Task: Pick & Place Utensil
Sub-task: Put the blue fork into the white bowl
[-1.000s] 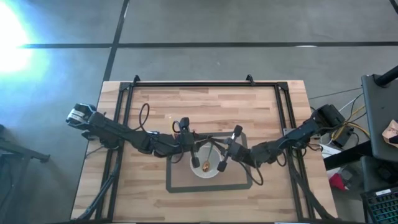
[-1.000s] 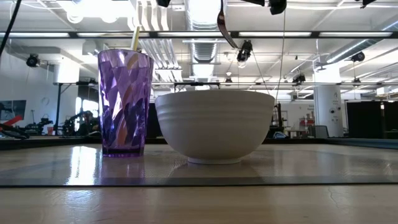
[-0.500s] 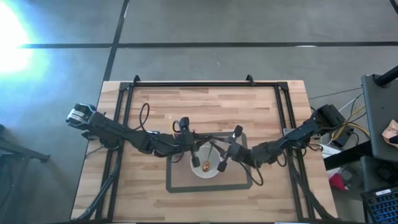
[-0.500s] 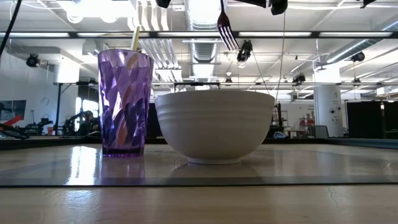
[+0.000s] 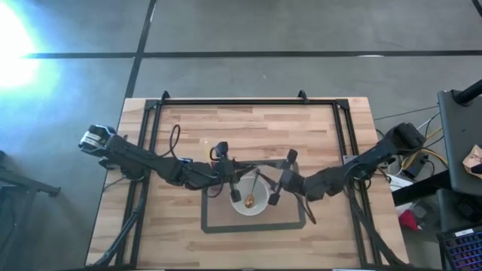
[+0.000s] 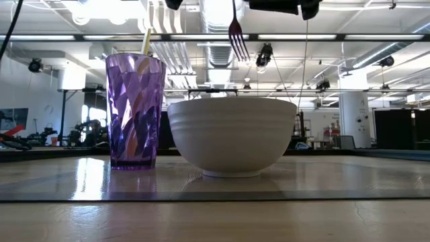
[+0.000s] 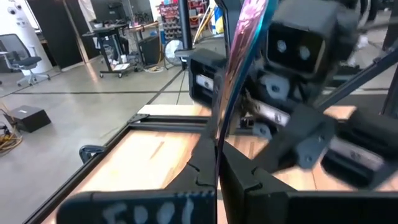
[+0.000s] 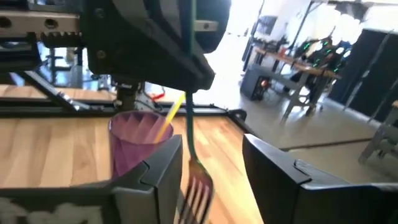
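At the near edge lay the bare wood of the worktop (image 6: 376, 215), and on it a dark-edged mat (image 5: 218, 226). A white bowl (image 6: 232, 134) stood on the mat near its middle.

Straight over the bowl hung the fork (image 6: 236, 37), tines down and clear of the rim, touching neither the bowl nor the worktop. Both arms reached in from the two sides and met above the bowl. The left tool (image 7: 217, 180) was pinched tight on the fork's handle, which rose between its closed fingers as a thin, shiny strip. The right tool (image 8: 211, 168) stood wide, one finger on each side of the hanging fork and neither touching it; the tines showed low in the gap between them.

Just beside the bowl, on the left arm's side and slightly farther back, stood a purple faceted cup (image 6: 134, 111), upright on the mat, with a pale yellow stick (image 6: 145, 42) leaning out of its top. From above the cup was hidden under the left arm.

Beyond the worktop's far edge ran a black frame rail (image 5: 233, 99), and behind that a large workshop hall with ceiling lights.
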You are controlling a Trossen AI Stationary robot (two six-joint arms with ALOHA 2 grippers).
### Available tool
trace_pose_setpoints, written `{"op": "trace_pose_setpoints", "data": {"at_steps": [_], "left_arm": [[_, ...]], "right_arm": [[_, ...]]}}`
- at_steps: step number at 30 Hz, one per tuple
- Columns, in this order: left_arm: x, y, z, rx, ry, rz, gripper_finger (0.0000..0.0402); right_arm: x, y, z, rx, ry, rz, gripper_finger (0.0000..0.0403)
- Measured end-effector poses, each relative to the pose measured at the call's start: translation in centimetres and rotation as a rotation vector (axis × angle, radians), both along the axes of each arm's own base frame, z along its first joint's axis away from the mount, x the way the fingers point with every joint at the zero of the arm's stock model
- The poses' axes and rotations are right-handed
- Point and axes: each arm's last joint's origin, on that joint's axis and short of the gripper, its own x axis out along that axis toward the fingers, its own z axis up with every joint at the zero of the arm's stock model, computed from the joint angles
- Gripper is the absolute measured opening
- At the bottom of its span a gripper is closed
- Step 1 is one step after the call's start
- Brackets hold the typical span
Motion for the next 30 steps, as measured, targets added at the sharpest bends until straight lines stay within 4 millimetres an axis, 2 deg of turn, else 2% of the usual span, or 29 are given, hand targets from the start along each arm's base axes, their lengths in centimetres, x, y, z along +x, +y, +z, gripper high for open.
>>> {"op": "trace_pose_setpoints", "data": {"at_steps": [8, 18, 24, 30], "left_arm": [[-0.6, 0.1, 0.0, -0.016, 0.052, 0.001, 0.0000], [-0.7, -0.1, -0.3, -0.052, 0.079, -0.072, 0.0000], [-0.7, -0.3, -0.3, -0.063, 0.084, -0.142, 0.0000], [-0.7, -0.5, -0.3, -0.069, 0.088, -0.188, 0.0000]], "right_arm": [[-2.5, -0.9, 1.9, 0.032, 0.097, 0.141, 0.0178], [-4.7, -1.8, 4.4, 0.010, 0.106, 0.373, 0.0167], [-4.5, -2.6, 5.0, 0.019, 0.067, 0.478, 0.0171], [-3.2, -3.1, 5.2, 0.013, -0.013, 0.563, 0.0178]]}}
